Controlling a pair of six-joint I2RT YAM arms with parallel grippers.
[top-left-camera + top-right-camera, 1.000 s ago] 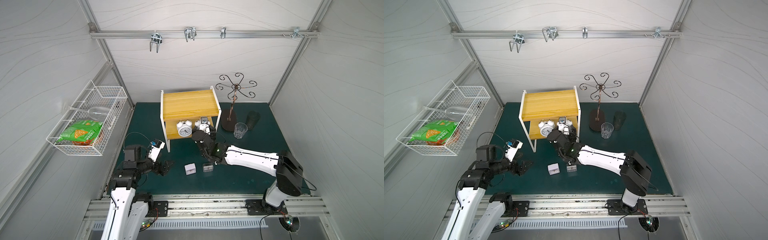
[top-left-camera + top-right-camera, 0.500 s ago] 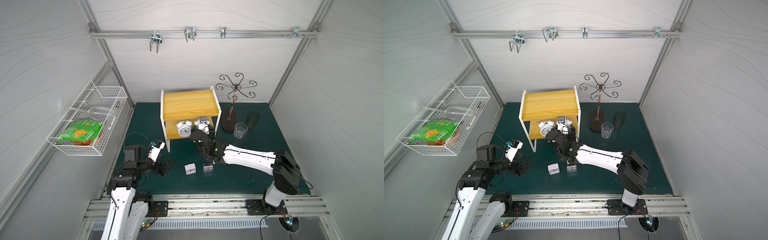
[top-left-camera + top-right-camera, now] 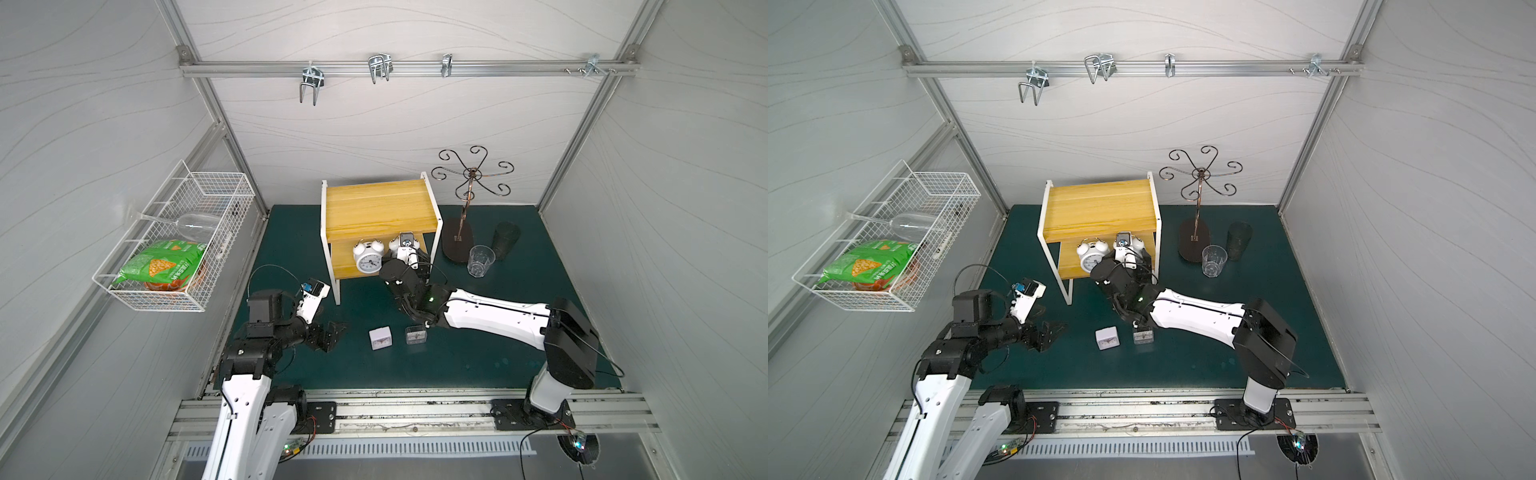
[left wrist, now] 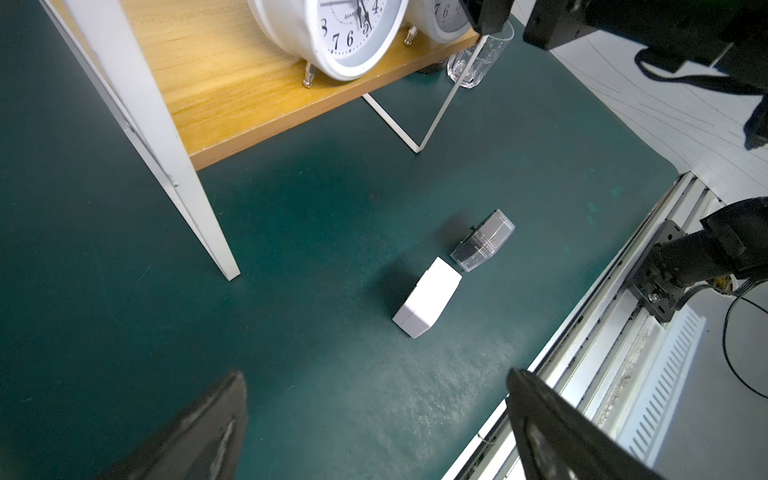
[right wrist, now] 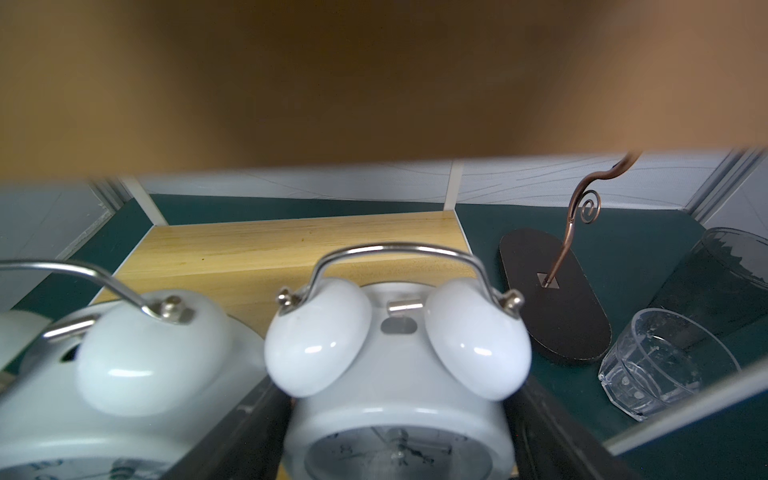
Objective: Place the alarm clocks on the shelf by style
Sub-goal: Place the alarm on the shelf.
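The shelf (image 3: 378, 208) stands at the back of the green mat. One round white twin-bell alarm clock (image 3: 368, 259) stands on its lower board (image 5: 291, 245). A second twin-bell clock (image 5: 399, 374) stands right beside it. My right gripper (image 5: 399, 415) is open around this second clock, one dark finger (image 5: 266, 432) close on each side. A white square clock (image 3: 380, 337) and a clear-cased clock (image 3: 416, 335) sit on the mat in front. My left gripper (image 4: 374, 378) hovers open and empty over the mat, left of the square clock (image 4: 428, 299).
A copper hook stand (image 3: 461, 232), a clear cup (image 3: 481, 259) and a dark cup (image 3: 505, 239) stand right of the shelf. A white wire basket (image 3: 178, 237) with a chip bag and a wine glass hangs on the left wall.
My right arm has pushed slightly further toward the shelf. The left arm and the two clocks on the mat have not moved.
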